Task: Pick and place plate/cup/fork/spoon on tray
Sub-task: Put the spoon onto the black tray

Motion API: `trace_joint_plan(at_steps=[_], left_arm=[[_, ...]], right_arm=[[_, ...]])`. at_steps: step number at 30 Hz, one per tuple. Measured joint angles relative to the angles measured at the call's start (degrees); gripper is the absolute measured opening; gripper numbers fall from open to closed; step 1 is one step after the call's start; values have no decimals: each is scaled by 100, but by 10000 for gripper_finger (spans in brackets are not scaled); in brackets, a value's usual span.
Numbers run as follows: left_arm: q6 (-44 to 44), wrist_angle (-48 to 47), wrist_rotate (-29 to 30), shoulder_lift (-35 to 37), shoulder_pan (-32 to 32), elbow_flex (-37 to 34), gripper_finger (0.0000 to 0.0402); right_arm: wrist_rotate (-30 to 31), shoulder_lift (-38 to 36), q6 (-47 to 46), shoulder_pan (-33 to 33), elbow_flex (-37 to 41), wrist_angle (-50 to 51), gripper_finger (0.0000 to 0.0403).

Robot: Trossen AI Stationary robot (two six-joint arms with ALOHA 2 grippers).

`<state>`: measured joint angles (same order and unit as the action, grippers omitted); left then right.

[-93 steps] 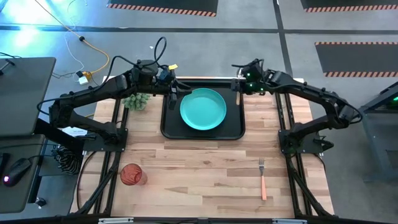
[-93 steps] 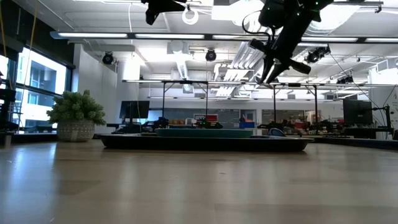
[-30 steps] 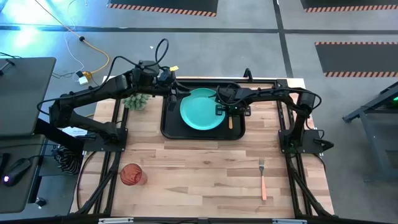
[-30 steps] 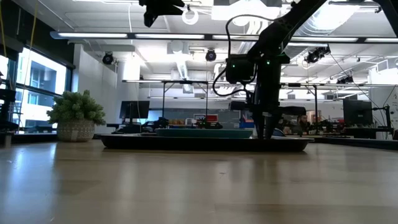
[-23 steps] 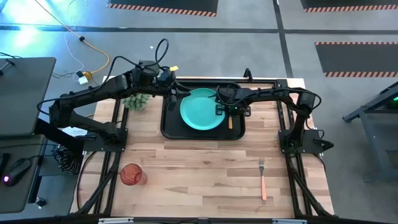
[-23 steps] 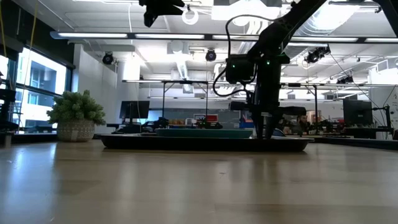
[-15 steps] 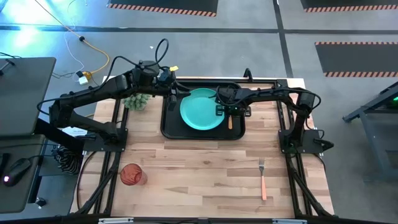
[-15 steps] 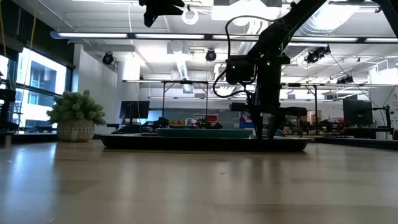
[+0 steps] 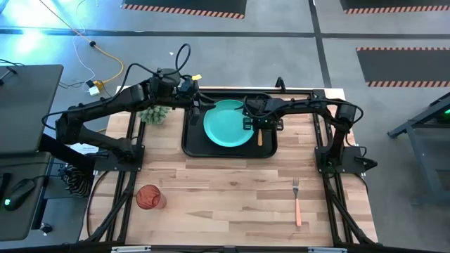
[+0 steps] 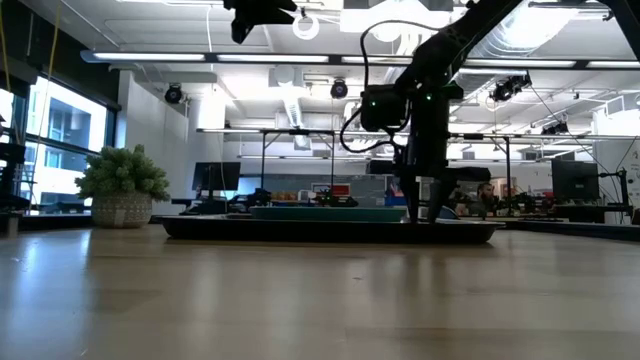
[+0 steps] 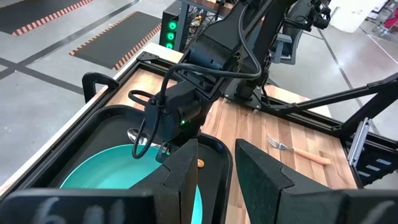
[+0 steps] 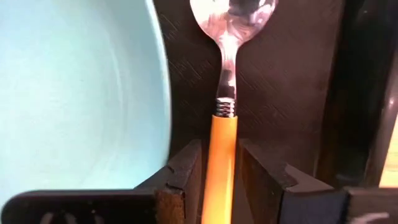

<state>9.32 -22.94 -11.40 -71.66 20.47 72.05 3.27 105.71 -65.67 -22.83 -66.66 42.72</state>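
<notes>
The teal plate lies on the black tray. The spoon lies on the tray floor just right of the plate, with its silver bowl toward the far edge. My right gripper is low over the spoon. It is slightly open, with one finger on each side of the orange handle and a thin gap on both sides. My left gripper is open and empty, held high over the tray's far left corner. The cup and the fork lie on the table near the front edge.
A spiky green plant in a pot stands left of the tray, under my left arm. The cup stands at the near left and the fork at the near right, with bare wood between them. The tray's rim stands a little above the table.
My right gripper has come down close to the tray. The spoon stays flat on the tray beside the plate.
</notes>
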Motion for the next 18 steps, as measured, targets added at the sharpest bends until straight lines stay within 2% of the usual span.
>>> trace_joint_plan(at_steps=[18], left_arm=[[-4,0,0,0,1,2,99]], right_arm=[[72,-92,-9,2,-13,278,99]])
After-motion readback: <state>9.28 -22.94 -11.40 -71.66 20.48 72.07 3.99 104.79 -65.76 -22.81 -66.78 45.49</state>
